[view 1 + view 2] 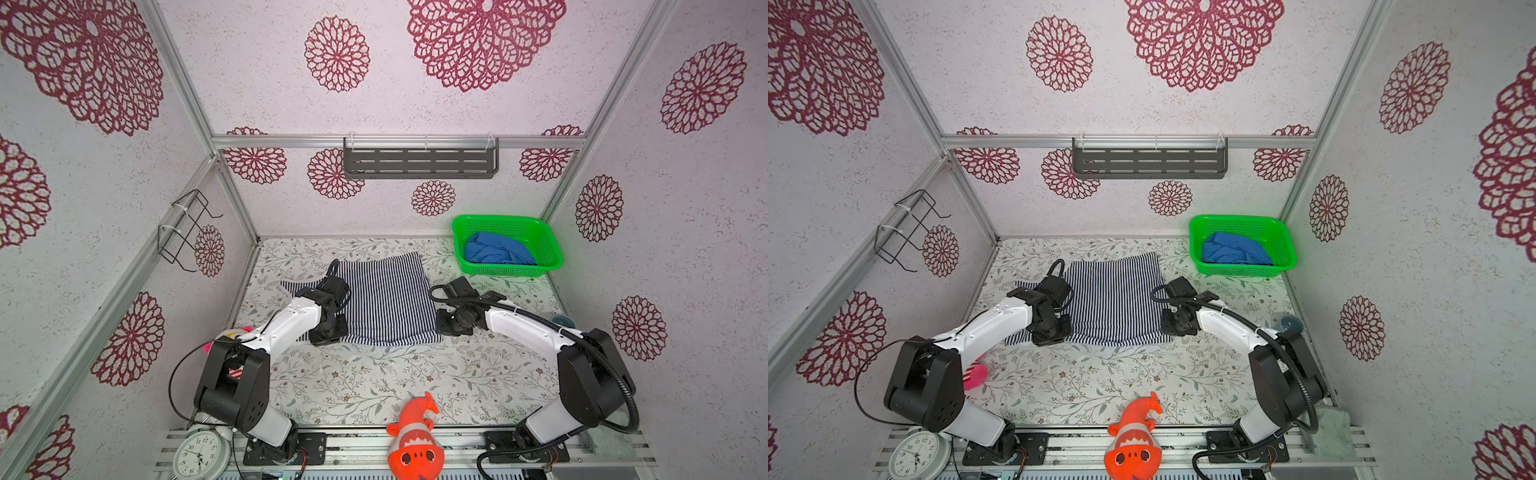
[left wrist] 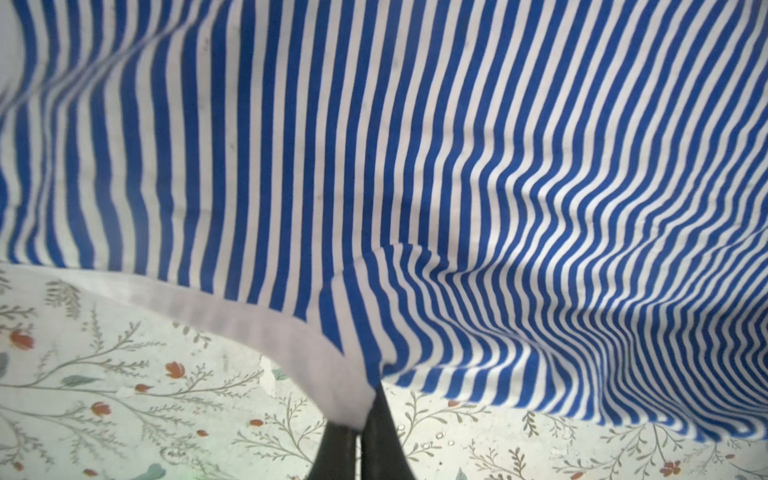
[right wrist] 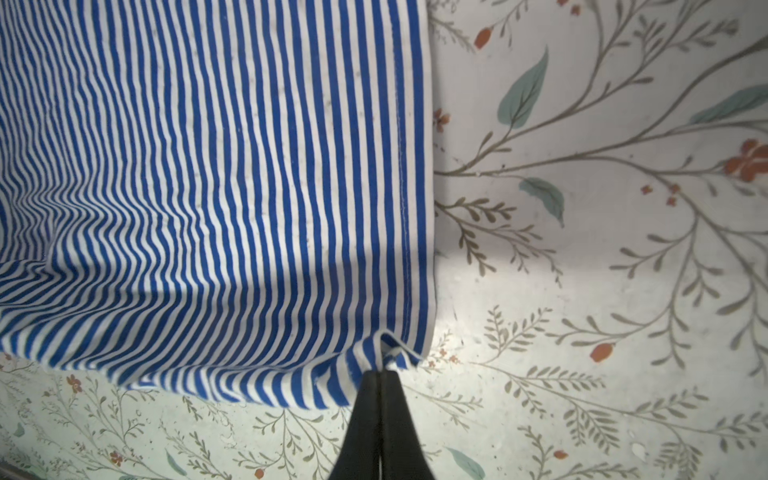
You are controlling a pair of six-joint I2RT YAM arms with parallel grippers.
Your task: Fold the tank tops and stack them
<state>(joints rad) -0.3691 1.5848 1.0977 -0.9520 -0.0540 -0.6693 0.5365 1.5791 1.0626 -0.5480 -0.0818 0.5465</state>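
Observation:
The striped tank top (image 1: 386, 299) (image 1: 1113, 299) lies spread flat on the floral table, straps toward the left. My left gripper (image 1: 328, 332) (image 1: 1051, 332) is at its near left edge. In the left wrist view the left gripper (image 2: 368, 409) is shut on the white trim of the striped tank top (image 2: 415, 166). My right gripper (image 1: 448, 325) (image 1: 1177, 325) is at the near right corner. In the right wrist view the right gripper (image 3: 380, 372) is shut on the hem corner of the striped tank top (image 3: 208, 187). The plain blue tank top (image 1: 496, 249) (image 1: 1233, 249) lies crumpled in the basket.
A green basket (image 1: 507, 272) stands at the back right. An orange plush fish (image 1: 415, 436) lies at the front edge, with an alarm clock (image 1: 199, 455) front left and a fuzzy grey-green towel (image 1: 1329, 432) front right. A pink toy (image 1: 976, 376) lies beside the left arm.

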